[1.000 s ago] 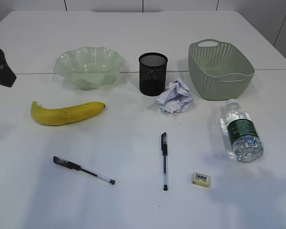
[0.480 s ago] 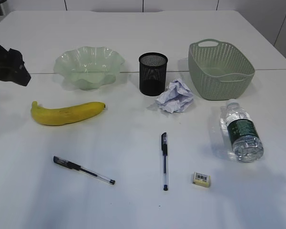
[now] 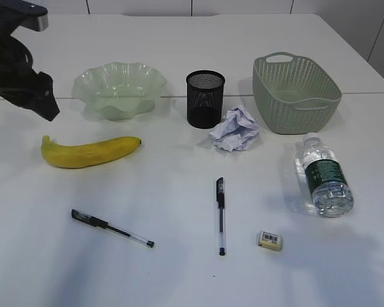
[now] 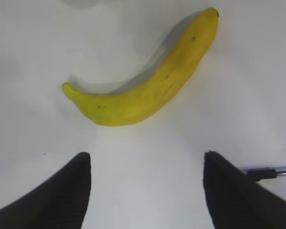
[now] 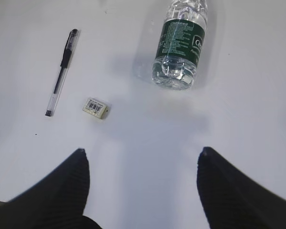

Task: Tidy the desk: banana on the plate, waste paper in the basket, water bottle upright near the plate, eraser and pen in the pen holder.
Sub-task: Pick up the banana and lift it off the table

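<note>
I see left gripper (image 4: 147,183) wide, empty | banana (image 4: 150,81) just ahead of it, long axis slanting across jaws | left arm nearer

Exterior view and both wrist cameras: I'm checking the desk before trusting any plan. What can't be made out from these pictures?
- Right gripper: outside the exterior view; the right wrist view shows only its fingertips.
- Pen holder: dark mesh hides its inside, exterior view.
- Basket: near wall hides part of its floor.
- Eraser: print too small to read.
- Water bottle: cap cut off by the right wrist view's top edge.
- Left gripper: its jaws cannot be told apart in the exterior view.
</note>
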